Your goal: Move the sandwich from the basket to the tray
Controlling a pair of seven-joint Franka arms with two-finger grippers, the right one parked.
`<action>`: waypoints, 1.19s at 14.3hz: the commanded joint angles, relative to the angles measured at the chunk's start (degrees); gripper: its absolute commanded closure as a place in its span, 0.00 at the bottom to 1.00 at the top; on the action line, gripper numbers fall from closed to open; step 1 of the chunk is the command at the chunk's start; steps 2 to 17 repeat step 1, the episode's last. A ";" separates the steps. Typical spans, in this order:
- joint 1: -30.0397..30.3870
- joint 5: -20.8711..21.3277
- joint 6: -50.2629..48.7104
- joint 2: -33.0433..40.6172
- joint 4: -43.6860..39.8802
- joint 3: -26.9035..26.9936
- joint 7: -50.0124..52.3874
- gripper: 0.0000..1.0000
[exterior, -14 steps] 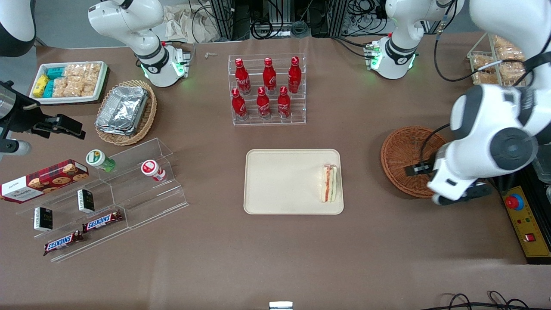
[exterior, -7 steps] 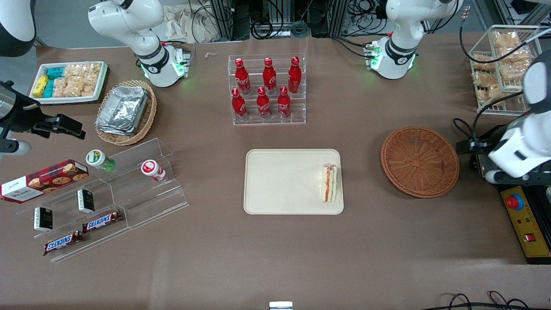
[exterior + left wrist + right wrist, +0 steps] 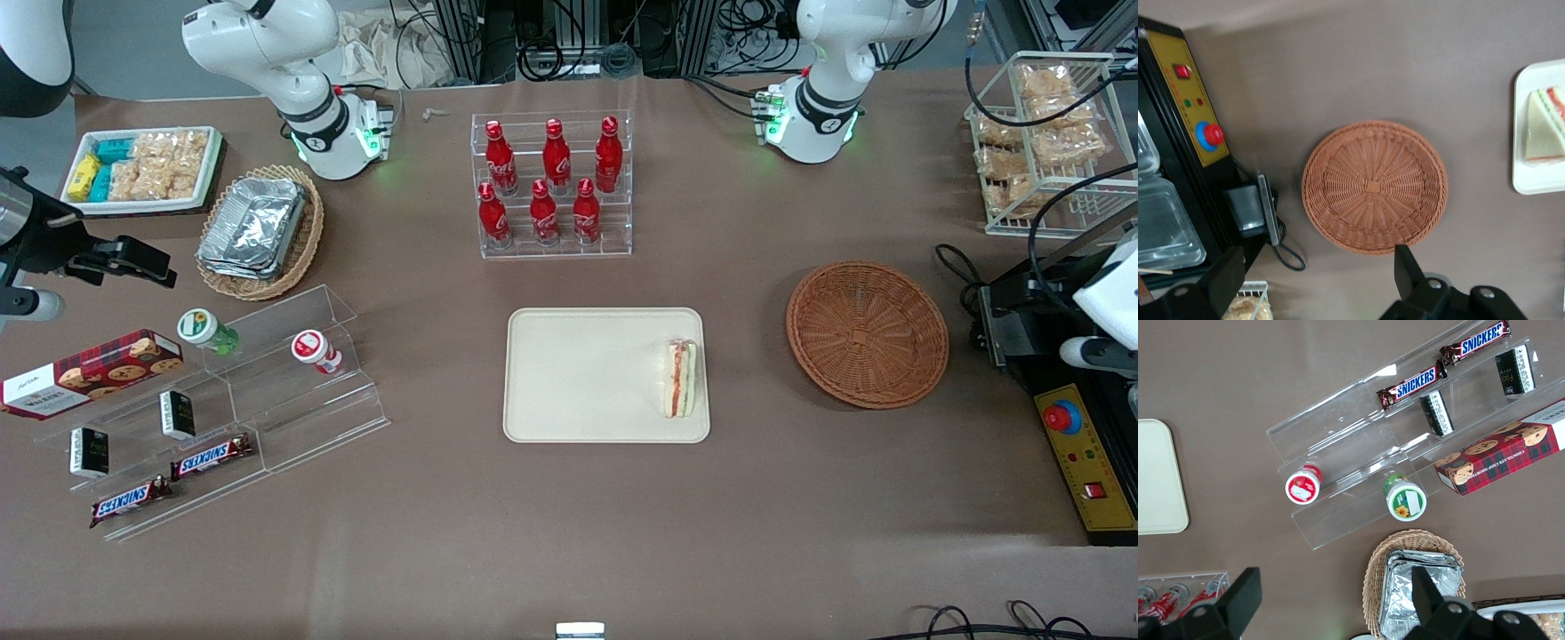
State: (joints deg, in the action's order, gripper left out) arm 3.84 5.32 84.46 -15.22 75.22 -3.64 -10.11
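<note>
1. Sandwich (image 3: pixel 680 379) lies on tray (image 3: pixel 605 374), at the rim nearest basket (image 3: pixel 867 333); basket holds nothing.
2. Your tool (image 3: pixel 1318 280) has pulled off the basket toward the working arm's end of the tabletop (image 3: pixel 569 516) within a sec; fingers (image 3: pixel 1405 270) apart, gripping nothing.
3. Placement looks done, arm retreating.

Open table between tray (image 3: pixel 569 418) and basket (image 3: pixel 867 333), end effector (image 3: pixel 1318 280) spread wide right of basket, nothing between.

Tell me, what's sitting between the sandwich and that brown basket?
Nothing but the tray's rim and bare table between sandwich and basket, front view. The gripper hovers to the right of the basket.
</note>
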 commanded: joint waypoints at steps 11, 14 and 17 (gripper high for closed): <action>-0.59 -0.31 -0.87 -3.68 -6.31 0.65 -0.70 0.00; -0.59 -0.31 -0.87 -3.68 -6.31 0.65 -0.70 0.00; -0.59 -0.31 -0.87 -3.68 -6.31 0.65 -0.70 0.00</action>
